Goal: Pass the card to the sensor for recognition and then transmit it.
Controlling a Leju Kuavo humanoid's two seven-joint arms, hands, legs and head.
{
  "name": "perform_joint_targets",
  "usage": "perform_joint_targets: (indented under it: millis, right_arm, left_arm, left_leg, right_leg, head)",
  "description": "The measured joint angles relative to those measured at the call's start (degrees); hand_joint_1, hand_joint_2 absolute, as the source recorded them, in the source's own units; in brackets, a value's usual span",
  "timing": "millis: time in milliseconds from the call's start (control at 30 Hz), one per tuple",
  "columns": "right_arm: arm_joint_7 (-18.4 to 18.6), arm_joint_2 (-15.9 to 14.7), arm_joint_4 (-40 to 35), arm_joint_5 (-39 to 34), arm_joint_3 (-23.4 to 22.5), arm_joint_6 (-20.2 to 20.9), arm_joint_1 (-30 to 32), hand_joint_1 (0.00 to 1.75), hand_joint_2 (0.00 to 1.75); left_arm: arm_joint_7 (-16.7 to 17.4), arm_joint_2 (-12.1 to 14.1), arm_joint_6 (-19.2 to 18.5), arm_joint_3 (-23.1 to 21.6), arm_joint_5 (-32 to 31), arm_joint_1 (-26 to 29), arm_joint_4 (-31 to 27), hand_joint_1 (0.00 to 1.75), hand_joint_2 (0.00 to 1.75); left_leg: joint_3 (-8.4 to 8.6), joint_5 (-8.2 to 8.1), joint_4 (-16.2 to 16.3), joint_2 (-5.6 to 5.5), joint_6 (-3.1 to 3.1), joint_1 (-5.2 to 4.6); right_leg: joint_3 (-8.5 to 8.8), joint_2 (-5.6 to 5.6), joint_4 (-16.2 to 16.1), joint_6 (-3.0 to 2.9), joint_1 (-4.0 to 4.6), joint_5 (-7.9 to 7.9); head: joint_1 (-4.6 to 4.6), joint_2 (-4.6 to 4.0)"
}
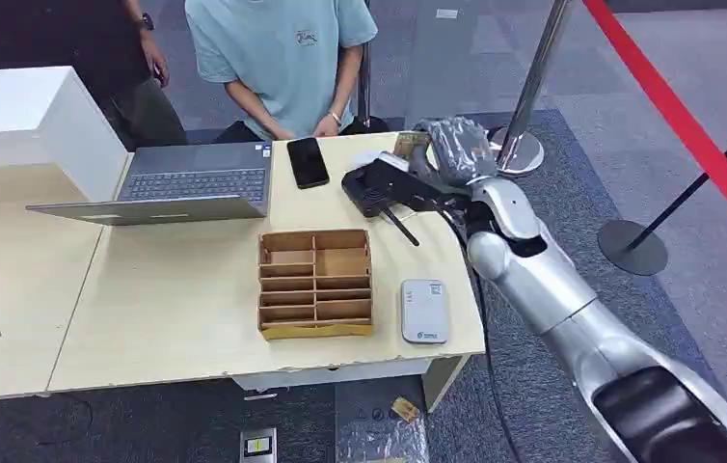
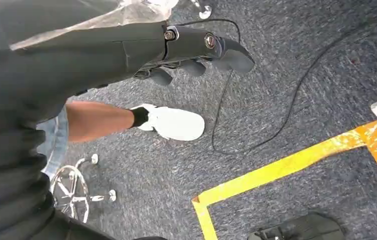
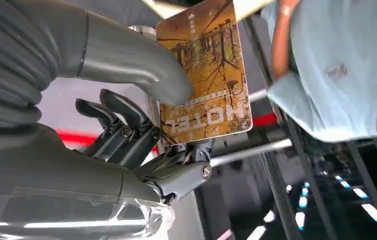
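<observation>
My right hand point(image 1: 451, 149) is raised over the far right corner of the table, wrapped in clear plastic. It pinches a yellow-brown hotel card point(image 3: 206, 70) between thumb and fingers point(image 3: 141, 70); the card's edge point(image 1: 411, 144) peeks out beside the hand. Just below the hand lies a black sensor device point(image 1: 384, 186) with a thin antenna. A white card reader point(image 1: 424, 311) lies near the table's front right edge. My left hand point(image 2: 196, 50) hangs beside my body over grey carpet, fingers nearly straight and holding nothing.
A wooden compartment box point(image 1: 315, 282) sits mid-table, with a laptop point(image 1: 186, 181) and a black phone point(image 1: 308, 161) behind it. A person in a light blue shirt point(image 1: 282, 48) sits across the table. Stanchion posts point(image 1: 533, 82) and a red belt point(image 1: 687, 125) stand to the right.
</observation>
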Motion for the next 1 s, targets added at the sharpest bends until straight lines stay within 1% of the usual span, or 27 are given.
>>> perform_joint_targets:
  millis: [167,300,400,667,1000]
  right_arm:
    - [0.8,0.4,1.5,3.2,1.8,3.2,-6.0,1.75,1.75]
    - [1.6,1.6,3.9,5.5,3.3,5.3,-10.0,1.75,1.75]
    - [2.0,2.7,6.0,7.0,4.5,6.0,-12.3,1.75,1.75]
    - [2.0,4.7,10.6,7.5,6.5,6.5,-14.5,1.75,1.75]
    - [2.0,5.4,14.3,7.5,8.4,6.8,-14.9,1.75,1.75]
  left_arm:
    - [-0.1,0.1,0.2,-0.4,-0.4,0.0,0.0,0.00,1.75]
    - [-0.3,0.3,-0.1,-0.6,-0.4,-0.1,0.0,0.00,1.75]
    - [-0.6,0.4,-0.1,-0.6,-0.1,-0.3,0.0,0.00,1.75]
    - [-0.7,0.5,-0.1,-0.6,0.2,-0.4,0.0,0.00,1.75]
    - [-0.8,0.6,0.0,-0.6,0.2,-0.5,0.0,0.00,1.75]
  left_leg:
    - [-0.02,0.00,0.0,-0.01,0.00,0.01]
    - [-0.05,0.00,0.0,-0.01,-0.01,0.01]
    - [-0.04,0.00,0.0,-0.01,-0.01,0.01]
    - [-0.05,0.00,0.0,-0.02,-0.01,0.01]
    - [-0.02,0.00,0.0,-0.02,-0.01,0.01]
  right_leg:
    - [0.00,0.00,0.0,0.00,0.00,0.00]
    - [-0.03,0.00,0.0,0.00,0.01,0.00]
    - [-0.03,-0.01,0.0,0.00,0.01,-0.01]
    - [-0.02,-0.01,0.0,0.00,0.01,0.00]
    - [-0.03,-0.01,0.0,0.00,0.01,0.00]
  head:
    - [0.00,0.00]
    - [0.00,0.00]
    - [0.00,0.00]
    - [0.00,0.00]
    - [0.00,0.00]
